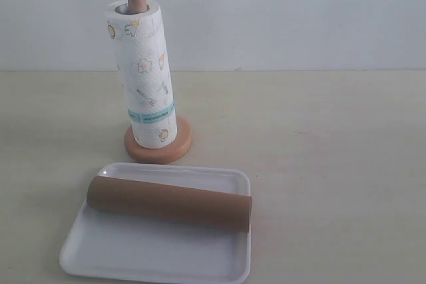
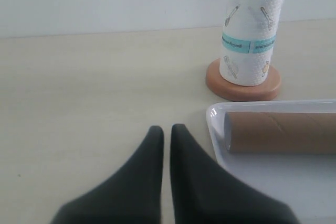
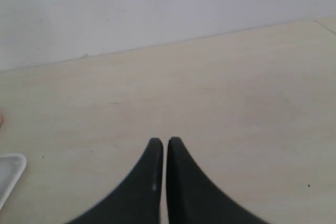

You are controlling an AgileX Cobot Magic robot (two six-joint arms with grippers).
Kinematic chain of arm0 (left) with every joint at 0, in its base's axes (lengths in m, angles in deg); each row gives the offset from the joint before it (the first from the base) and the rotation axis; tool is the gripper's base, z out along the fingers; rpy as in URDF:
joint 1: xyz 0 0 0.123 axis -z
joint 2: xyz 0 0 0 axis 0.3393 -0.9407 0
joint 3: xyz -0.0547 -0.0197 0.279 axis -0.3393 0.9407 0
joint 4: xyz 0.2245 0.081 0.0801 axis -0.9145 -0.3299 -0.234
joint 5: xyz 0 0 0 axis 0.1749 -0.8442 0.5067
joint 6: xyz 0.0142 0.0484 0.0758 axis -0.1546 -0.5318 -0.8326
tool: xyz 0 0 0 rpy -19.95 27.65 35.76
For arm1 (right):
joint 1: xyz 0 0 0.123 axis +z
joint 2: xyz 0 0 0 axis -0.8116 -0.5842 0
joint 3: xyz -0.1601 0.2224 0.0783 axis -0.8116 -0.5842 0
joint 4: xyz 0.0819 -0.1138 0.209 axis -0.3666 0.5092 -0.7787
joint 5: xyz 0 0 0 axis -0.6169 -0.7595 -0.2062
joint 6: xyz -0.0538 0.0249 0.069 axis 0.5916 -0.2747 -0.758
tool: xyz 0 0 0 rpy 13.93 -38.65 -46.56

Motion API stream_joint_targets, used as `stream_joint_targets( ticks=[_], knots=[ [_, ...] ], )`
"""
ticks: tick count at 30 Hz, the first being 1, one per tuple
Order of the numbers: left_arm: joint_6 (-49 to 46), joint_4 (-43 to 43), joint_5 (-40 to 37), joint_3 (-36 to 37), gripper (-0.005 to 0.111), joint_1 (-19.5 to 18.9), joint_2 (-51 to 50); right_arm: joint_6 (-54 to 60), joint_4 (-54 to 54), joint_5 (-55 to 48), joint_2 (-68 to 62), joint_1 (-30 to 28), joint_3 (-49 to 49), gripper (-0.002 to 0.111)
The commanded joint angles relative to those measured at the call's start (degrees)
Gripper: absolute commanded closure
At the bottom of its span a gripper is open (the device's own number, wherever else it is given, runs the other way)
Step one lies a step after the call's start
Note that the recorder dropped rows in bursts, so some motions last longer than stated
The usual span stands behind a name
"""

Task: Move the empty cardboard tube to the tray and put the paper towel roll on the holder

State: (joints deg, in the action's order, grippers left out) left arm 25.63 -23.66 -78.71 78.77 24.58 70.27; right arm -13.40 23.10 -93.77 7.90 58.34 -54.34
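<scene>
**Tube (image 1: pixel 170 203) on tray (image 1: pixel 153 257), roll (image 1: pixel 143 78) on holder (image 1: pixel 180 147)**

Shows the brown tube lying on its side across the white tray, slanting a little from the left side toward the right rim, with the right end reaching that rim. Rests fully on the tray floor, nothing gripping it.

Shows the roll standing upright on the holder, threaded over the wooden rod, teal band near the bottom and lower end sitting on the round base. Leaves the rounded rod tip poking out above the core.

Places the holder just behind the tray on the pale counter (image 1: pixel 333 164); cannot tell whether base and rim touch.

Finds the left tool (image 2: pixel 166 129) narrowed to a thin slit, dark fingers almost together and holding nothing. Hangs over bare counter just beside the tray's short edge, near the tube's end, touching neither.

Finds the right tool (image 3: pixel 165 141) likewise pinched to a slim gap and empty. Hovers over open counter, well apart from tube and roll, with only a tray corner at the edge of its wrist view.
</scene>
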Motion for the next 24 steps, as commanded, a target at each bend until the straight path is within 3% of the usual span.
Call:
stream_joint_targets(
  ticks=[1, 24],
  knots=[
    [-0.1, 0.2, 0.2, 0.2, 0.103, -0.1, 0.2, 0.0, -1.9, -1.4, 0.3, -0.3, 0.0, 0.106],
    [-0.1, 0.2, 0.2, 0.2, 0.103, -0.1, 0.2, 0.1, -2.2, -1.3, 0.3, -0.3, 0.0, 0.106]
  ],
)
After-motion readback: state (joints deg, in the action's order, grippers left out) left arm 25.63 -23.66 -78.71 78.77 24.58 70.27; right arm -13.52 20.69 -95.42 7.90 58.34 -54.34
